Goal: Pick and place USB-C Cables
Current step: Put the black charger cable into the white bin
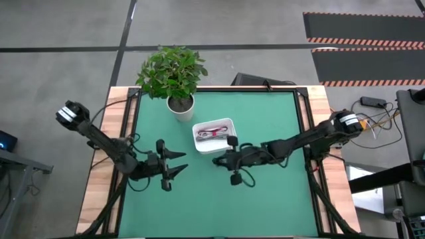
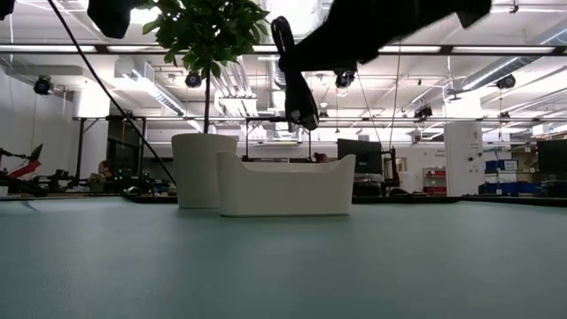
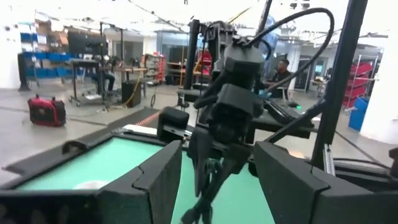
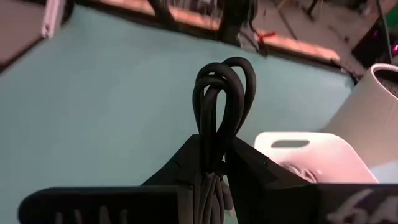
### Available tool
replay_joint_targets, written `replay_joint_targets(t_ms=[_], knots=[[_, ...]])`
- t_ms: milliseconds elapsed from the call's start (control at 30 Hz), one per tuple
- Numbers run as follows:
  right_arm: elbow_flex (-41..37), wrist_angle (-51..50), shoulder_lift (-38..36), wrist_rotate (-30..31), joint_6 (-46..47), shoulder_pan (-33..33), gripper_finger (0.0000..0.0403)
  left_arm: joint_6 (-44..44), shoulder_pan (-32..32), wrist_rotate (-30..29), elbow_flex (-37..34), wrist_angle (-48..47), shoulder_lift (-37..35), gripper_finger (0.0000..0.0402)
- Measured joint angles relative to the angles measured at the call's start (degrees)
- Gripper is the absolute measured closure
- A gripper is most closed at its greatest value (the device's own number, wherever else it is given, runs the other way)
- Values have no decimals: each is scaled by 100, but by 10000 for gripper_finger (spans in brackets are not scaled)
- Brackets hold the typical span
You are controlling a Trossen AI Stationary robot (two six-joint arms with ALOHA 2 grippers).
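My right gripper hovers above the mat just near of the white tray and is shut on a dark cable bundle. In the low view the bundle hangs high over the table. The tray holds a dark red cable and a pale one lying on its floor. My left gripper is open and empty, left of the right gripper and facing it. In the left wrist view its fingers frame the right gripper, with the bundle dangling below it. My right gripper pinches the dark cable bundle between its two fingers. The bundle's looped end sticks out past the fingertips, several strands together. The fingers slant down toward the table's left. The bundle is lifted clear of the mat.
A white pot with a leafy plant stands on the mat's far part, just left of the tray. In the right wrist view the tray and pot lie beside the gripper. Green mat stretches bare toward the near edge.
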Motion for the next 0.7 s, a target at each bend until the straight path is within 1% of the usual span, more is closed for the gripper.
replay_joint_targets(t_ms=[100,200,267,500,600,700], knots=[[-531,1056,-2,-64,55,2,355,-241,43,2,85,321,420,214],[-916,1911,-2,-379,76,0,355,-265,142,-4,204,769,957,214],[-1057,2299,-10,-642,80,0,355,-265,204,-7,351,989,1279,214],[-1253,2906,-205,-1471,-6,0,355,-265,411,2,1082,1035,2135,214],[-1311,2994,-327,-1638,-12,0,355,-265,441,-4,1333,898,2362,214],[-1376,3131,-391,-1650,8,0,355,-278,439,4,1494,731,2481,214]])
